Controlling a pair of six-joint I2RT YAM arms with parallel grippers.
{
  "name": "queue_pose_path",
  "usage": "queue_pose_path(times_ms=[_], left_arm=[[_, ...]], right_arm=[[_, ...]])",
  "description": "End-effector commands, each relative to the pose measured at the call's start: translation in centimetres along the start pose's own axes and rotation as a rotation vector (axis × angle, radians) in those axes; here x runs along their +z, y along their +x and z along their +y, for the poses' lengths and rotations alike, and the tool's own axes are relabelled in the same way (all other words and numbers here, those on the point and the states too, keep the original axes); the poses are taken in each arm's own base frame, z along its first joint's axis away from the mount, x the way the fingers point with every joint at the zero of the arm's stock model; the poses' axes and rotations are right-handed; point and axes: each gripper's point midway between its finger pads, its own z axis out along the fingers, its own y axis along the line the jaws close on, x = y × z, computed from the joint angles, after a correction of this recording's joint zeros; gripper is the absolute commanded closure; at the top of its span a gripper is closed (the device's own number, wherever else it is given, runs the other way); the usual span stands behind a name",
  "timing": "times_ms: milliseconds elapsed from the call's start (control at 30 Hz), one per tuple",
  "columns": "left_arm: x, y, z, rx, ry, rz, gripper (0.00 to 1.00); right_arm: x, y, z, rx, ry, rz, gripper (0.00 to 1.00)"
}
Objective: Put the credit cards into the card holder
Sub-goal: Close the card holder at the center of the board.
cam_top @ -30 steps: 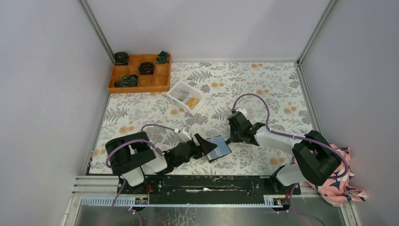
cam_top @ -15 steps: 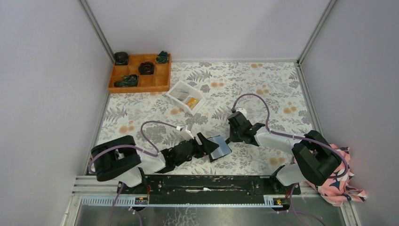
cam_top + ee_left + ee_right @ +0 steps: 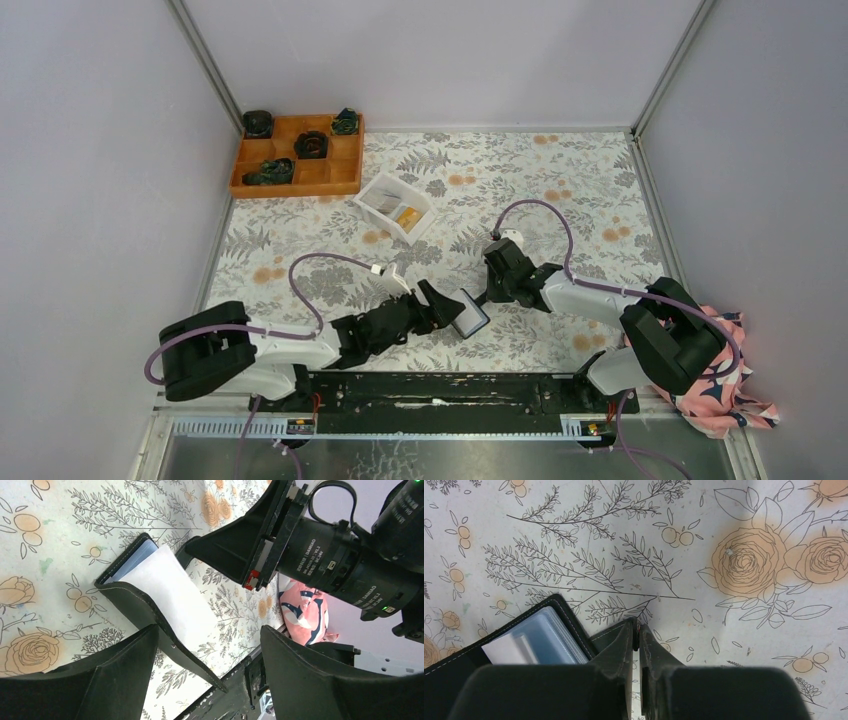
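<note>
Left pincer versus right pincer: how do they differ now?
Left pincer is wide open, facing the wallet and gripping nothing; right pincer is shut, pinching the wallet's black edge. Left reaches in from the left, right from the right. Only the right sits low at the wallet; the left is higher.

Near part of card holder [image 3: 539,635] behind right hand [image 3: 638,636]; tray [image 3: 372,195] contents indistinct.

I work in a lab test booth: plain grey walls [image 3: 100,180], aluminium frame [image 3: 205,62], floral cloth [image 3: 560,180] on my worktop [image 3: 300,235]
</note>
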Motion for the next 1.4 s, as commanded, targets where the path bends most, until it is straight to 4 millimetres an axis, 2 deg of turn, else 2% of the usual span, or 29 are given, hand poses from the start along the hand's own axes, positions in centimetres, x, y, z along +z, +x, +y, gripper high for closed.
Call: queue_pose_path(times_ms=[0, 167, 367, 533, 967, 1200, 1367], left_arm=[[0.3, 0.0, -0.1, 0.036, -0.020, -0.018, 0.19], [0.8, 0.2, -0.6, 0.035, -0.013, -0.015, 0.19], [2.0, -0.5, -2.6, 0.067, -0.001, -0.042, 0.19], [2.7, -0.1, -2.5, 0.057, -0.009, -0.039, 0.19], [3.2, 1.7, 0.2, -0.020, -0.066, -0.021, 0.20], [3.3, 2.3, 2.3, -0.155, -0.107, -0.043, 0.20], [2.8, 1.9, 3.5, -0.256, -0.117, -0.090, 0.22]], right_arm=[[0.1, 1.9, -0.1, -0.007, 0.003, 0.050, 0.91], [0.0, 2.0, 0.2, -0.009, -0.004, 0.050, 0.91], [-0.1, 2.2, 0.5, -0.012, -0.007, 0.052, 0.91], [-0.4, 2.1, 0.5, -0.010, -0.007, 0.043, 0.91], [-0.9, 2.1, 0.6, -0.010, -0.018, 0.032, 0.91], [-0.9, 2.7, 0.4, -0.005, -0.022, 0.033, 0.91], [-1.1, 2.8, 0.3, -0.003, -0.026, 0.026, 0.91]])
